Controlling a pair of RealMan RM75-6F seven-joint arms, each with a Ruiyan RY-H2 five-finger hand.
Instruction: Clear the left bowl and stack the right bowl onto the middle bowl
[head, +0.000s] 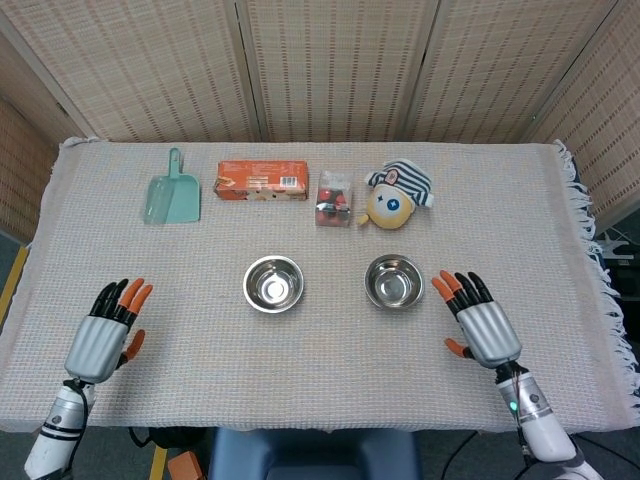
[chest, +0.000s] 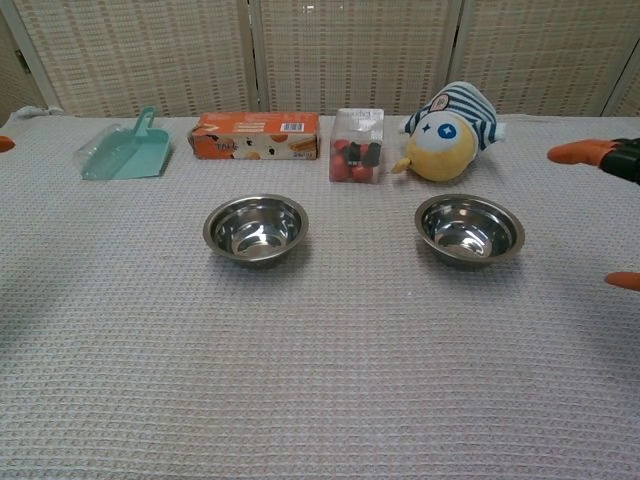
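Two steel bowls sit on the cloth: one (head: 273, 283) (chest: 256, 227) left of centre, the other (head: 394, 280) (chest: 469, 229) right of centre, both empty and upright. My left hand (head: 103, 336) is held open above the cloth near the table's front left, far from the bowls. In the chest view only an orange fingertip (chest: 4, 143) of it shows at the left edge. My right hand (head: 479, 322) is open, fingers spread, just right of and nearer than the right bowl. The chest view catches only its fingertips (chest: 590, 152) at the right edge.
Along the back stand a teal scoop (head: 172, 193), an orange box (head: 261, 181), a clear box of small items (head: 334, 198) and a round plush toy (head: 396, 196). The table's fringed right edge (head: 590, 240) is close to my right arm.
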